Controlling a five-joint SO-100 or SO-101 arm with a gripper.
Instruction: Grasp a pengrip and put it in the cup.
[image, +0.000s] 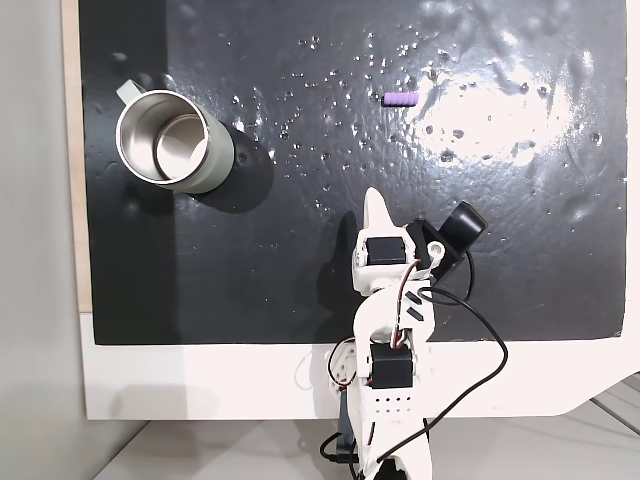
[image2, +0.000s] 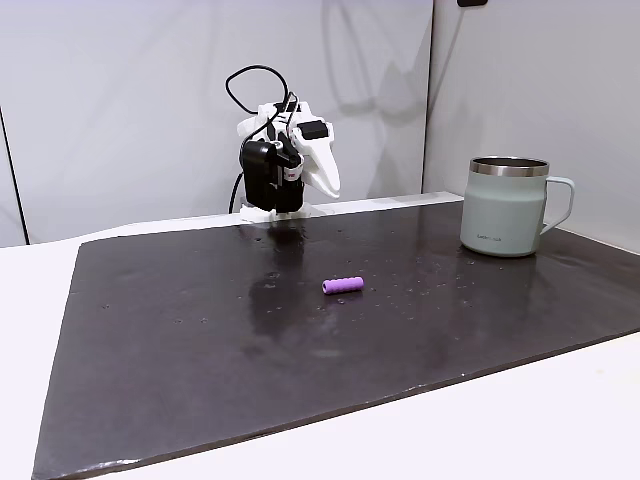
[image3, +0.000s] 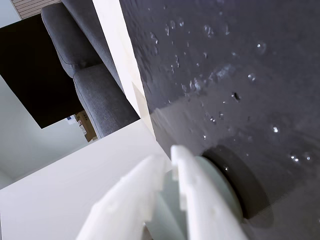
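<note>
Item count — all views combined:

One pengrip (image: 400, 98), purple, on the mat.

One cup (image: 172, 141), with one handle.

One black mat (image: 300, 260), on one white table (image: 200, 385).

One arm — carrying one gripper (image: 376, 203) with two fingers (image3: 200, 200) — and one camera module (image: 462, 225) at its wrist.

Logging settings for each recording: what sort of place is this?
Likely a home or office corner, not a lab: a white table with a black mat against plain pale walls, and a grey upholstered sofa nearby.

White arm (image: 385, 300), black motors, cables
</note>
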